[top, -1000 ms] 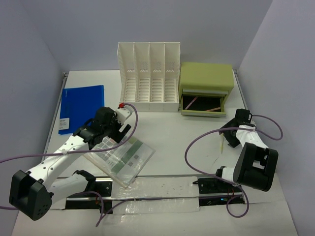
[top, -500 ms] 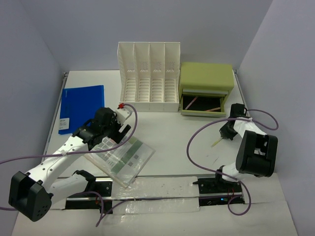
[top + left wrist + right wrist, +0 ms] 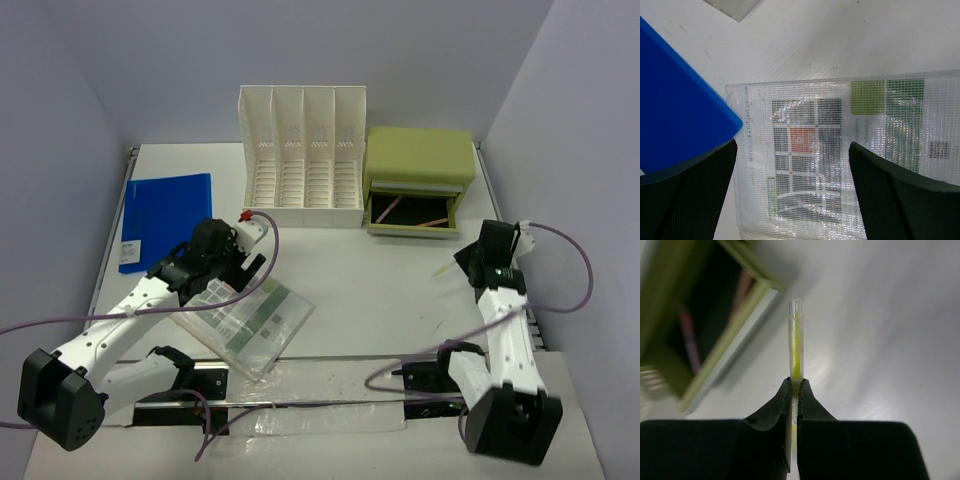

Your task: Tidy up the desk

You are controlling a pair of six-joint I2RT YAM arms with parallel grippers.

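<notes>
We see the white counter (image 3: 350,270) spread beneath both arms. Our right jaws are pinched tight on a yellow pen (image 3: 795,340) near the counter's right edge; our left jaws gape wide, holding nothing, over a clear mesh pouch (image 3: 840,150).

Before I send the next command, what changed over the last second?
The right tool closed on the yellow pen and lifted it up off the counter; its arm drew back. The left tool, open over the clear mesh pouch, the blue folder and the file rack stayed put.
</notes>
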